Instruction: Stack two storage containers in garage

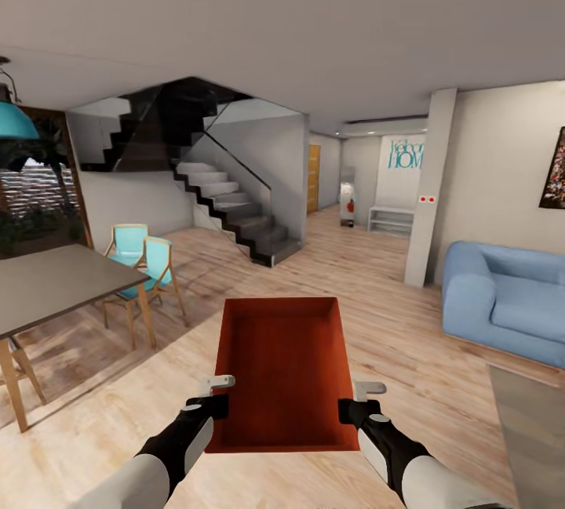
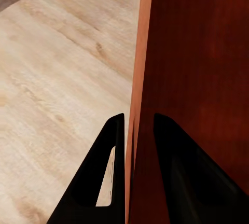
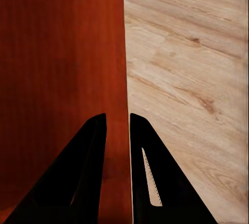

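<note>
Now holding one orange-red storage container (image 1: 287, 372) up over the light wood-plank floor (image 1: 408, 313) of the living room.
Pinching its left wall with the left gripper (image 2: 134, 130) and its right wall with the right gripper (image 3: 118, 128), each thin wall sandwiched between narrowly parted black fingers (image 3: 91, 151); showing low straight sides, a finely ribbed rectangular inside, and a blue sofa (image 1: 502, 297) off to the right.

head forward over room, wrists close, sharing container (image 1: 287, 372)
</note>
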